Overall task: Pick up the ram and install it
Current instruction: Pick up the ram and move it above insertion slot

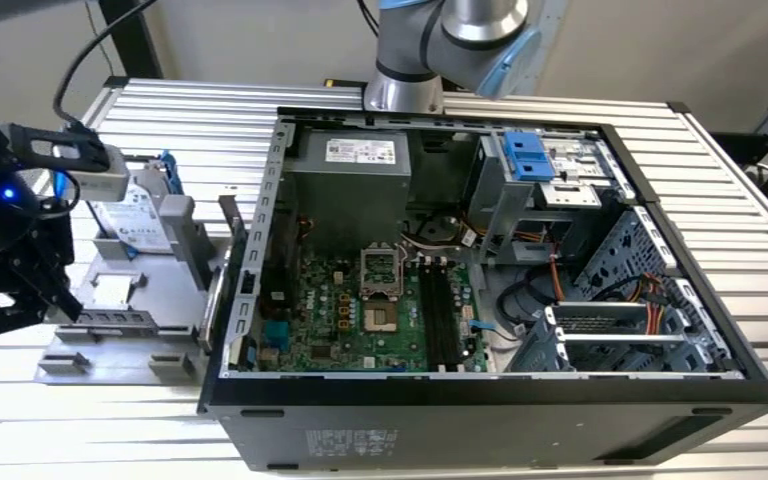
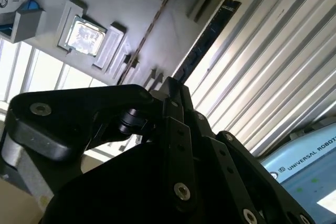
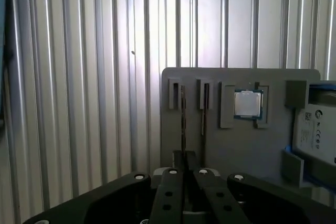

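Gripper (image 3: 186, 155) sits over the gray parts holder (image 3: 231, 150) at the exterior view's left, well apart from the open PC case (image 1: 491, 388). Jaws are drawn nearly together w/ the ram (image 2: 210, 38) running edge-on straight into them. You can read that as clamped on the ram, tho actual contact is hidden behind the linkage. Ram looks already lifted out of its holder slot, long edge down. Risk 1: the grip looks to be near 1 end of the stick, w/ the rest sticking out in plain view. A carry from there could let it swing in the grip. Risk 2: a 2nd thin stick (image 3: 203, 114) stands in the next slot just beside, and any sideways drift could clip it. The CPU chip (image 3: 248, 103) and hard drive (image 3: 317, 129) share the holder and could be jarred if the holder gets dragged. Risk 3: the DIMM slots (image 1: 440, 318) lie deep on the motherboard (image 1: 337, 320), between the CPU socket (image 1: 377, 292) and the drive cage (image 1: 618, 335). A tilted stick would miss the slot or load 1 corner. Can't tell if the slot latches are open. Case wall is another snag point if you carry the ram low.
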Available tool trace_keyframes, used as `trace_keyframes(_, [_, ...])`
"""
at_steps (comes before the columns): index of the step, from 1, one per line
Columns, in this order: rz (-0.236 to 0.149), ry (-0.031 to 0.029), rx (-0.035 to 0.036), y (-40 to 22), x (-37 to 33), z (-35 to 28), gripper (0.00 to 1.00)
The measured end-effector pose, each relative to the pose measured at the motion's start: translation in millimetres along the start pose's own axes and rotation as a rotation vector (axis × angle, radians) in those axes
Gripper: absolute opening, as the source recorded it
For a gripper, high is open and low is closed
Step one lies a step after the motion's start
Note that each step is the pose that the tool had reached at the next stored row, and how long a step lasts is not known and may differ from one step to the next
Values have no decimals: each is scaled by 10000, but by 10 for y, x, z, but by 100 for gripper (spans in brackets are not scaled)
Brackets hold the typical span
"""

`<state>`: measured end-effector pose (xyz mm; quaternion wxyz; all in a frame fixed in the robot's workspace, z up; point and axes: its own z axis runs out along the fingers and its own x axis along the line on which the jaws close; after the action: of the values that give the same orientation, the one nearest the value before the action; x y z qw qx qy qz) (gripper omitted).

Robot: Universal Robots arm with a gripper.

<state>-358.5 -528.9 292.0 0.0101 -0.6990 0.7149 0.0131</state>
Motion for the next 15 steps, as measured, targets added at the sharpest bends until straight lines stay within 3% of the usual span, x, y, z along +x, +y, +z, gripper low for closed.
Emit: trace_keyframes(15, [2, 0, 1, 3, -22, -681, 0])
